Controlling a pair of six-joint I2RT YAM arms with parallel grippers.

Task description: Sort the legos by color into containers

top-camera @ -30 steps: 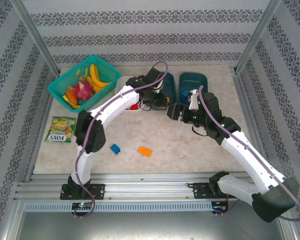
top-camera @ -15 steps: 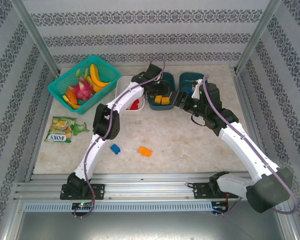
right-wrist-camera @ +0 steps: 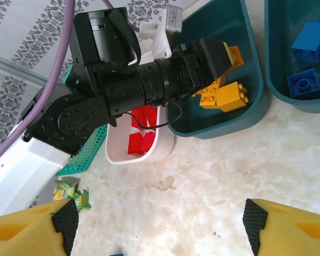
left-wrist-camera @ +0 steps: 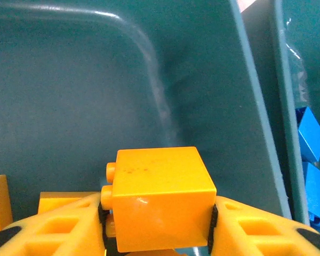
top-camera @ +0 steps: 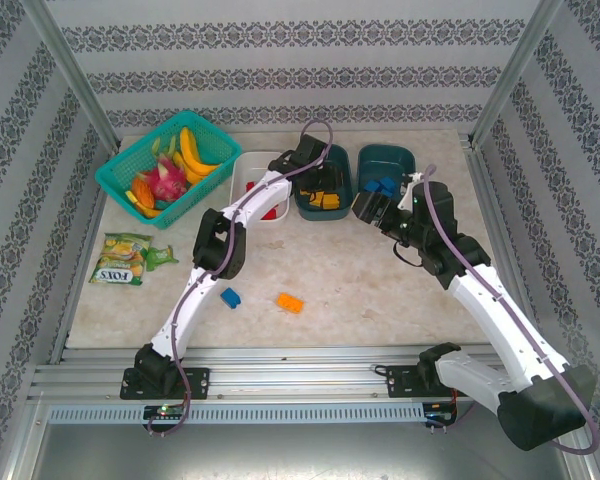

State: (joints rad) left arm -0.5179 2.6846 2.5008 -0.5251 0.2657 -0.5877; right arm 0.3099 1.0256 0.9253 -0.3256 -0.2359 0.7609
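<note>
Marbled table (top-camera: 340, 272); outstretched left end effector (left-wrist-camera: 159, 234) inside tub (left-wrist-camera: 69, 101), around lego (left-wrist-camera: 159, 192)

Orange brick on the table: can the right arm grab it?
Probably yes. The right gripper is open and empty, and bare tabletop lies between it and the orange brick.

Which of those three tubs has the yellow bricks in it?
The middle tub, dark teal. The white tub left of it holds red bricks; the other teal tub holds blue bricks.
</note>
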